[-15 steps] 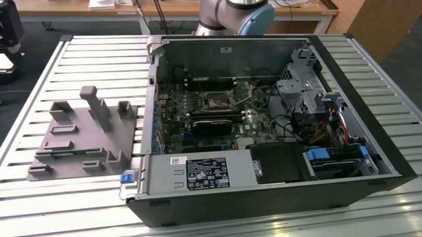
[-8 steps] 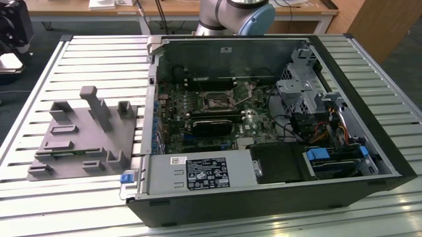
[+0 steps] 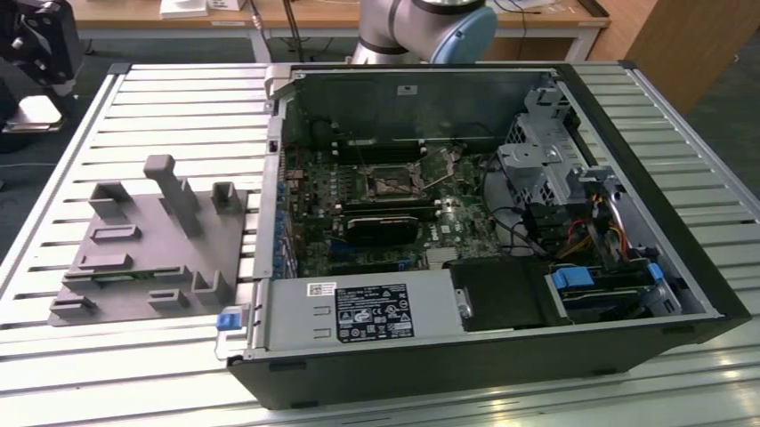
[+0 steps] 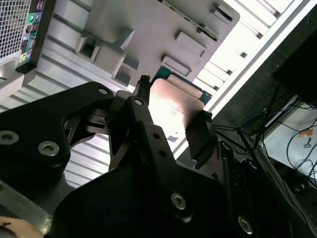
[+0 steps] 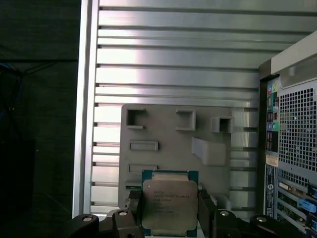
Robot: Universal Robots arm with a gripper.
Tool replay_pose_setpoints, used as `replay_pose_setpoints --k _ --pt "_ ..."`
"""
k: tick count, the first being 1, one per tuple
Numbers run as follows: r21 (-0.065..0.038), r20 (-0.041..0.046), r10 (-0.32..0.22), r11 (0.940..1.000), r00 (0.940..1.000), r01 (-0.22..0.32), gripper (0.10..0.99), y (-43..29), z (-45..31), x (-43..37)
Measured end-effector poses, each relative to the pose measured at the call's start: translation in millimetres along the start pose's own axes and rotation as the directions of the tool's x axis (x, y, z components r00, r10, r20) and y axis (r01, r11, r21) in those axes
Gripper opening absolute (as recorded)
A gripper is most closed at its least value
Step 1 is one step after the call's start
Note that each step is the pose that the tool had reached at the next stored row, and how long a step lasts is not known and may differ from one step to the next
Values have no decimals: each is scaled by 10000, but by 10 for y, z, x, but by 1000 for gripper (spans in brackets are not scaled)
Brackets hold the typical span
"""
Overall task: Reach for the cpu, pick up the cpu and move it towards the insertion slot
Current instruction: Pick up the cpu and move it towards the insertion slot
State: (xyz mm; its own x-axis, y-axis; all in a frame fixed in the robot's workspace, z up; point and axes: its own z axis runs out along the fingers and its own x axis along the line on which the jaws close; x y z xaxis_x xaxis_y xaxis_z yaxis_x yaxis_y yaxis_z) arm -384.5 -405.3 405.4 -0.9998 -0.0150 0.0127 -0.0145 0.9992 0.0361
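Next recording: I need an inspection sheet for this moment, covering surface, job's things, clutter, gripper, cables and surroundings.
Surface: slatted metal table carrying a grey fixture and an open computer case.
Job's things: the cpu sits between the gripper's fingers, with the fixture behind it in the first wrist view. The insertion slot on the motherboard shows a dark centre.
Clutter: nothing seen.
Gripper: gripper shut on the cpu's opposite edges.
Cables: coloured wires inside the case.
Surroundings: arm base at the table's far edge, desks behind it.
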Motion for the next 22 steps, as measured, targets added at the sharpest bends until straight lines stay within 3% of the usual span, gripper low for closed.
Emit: replay_pose_setpoints --k 22 --pt "-2 -162 7 10000 9999 -7 541 -6 -6 -457"
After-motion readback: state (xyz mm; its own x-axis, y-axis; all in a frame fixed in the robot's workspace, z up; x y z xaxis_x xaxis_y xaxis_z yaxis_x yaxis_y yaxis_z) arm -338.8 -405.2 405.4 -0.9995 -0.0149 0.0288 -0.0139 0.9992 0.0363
